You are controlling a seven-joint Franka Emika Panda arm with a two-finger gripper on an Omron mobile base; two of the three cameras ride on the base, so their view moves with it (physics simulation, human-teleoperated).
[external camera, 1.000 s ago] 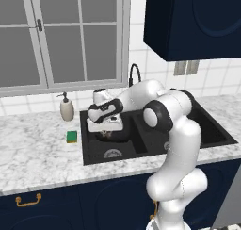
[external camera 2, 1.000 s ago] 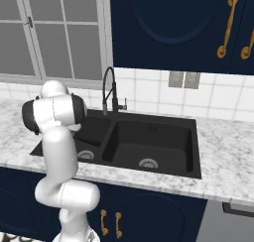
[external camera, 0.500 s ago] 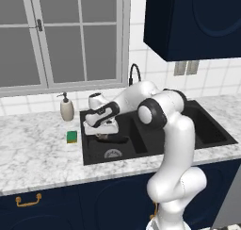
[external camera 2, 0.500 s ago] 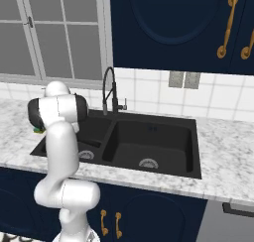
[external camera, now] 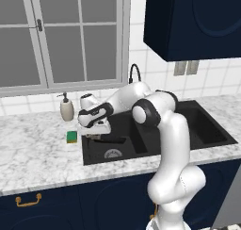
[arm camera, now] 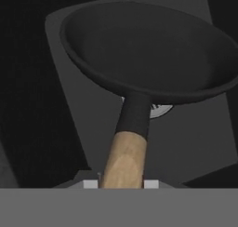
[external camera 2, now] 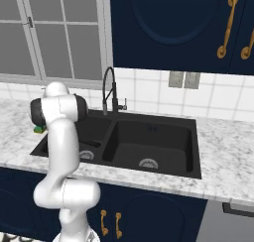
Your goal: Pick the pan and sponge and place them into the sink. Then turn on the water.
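End effector (external camera: 97, 133) clamped on the pan (arm camera: 153, 49) over the sink (external camera: 214, 138), sponge (external camera: 72, 137) and soap bottle (external camera: 67, 109) just beside.

The white arm rises from the lower right of the left base view, bends at a dark elbow joint and reaches toward nine o'clock — forearm nearly level. Its claw (external camera: 96, 134) points down, fingers closed on a wooden handle.
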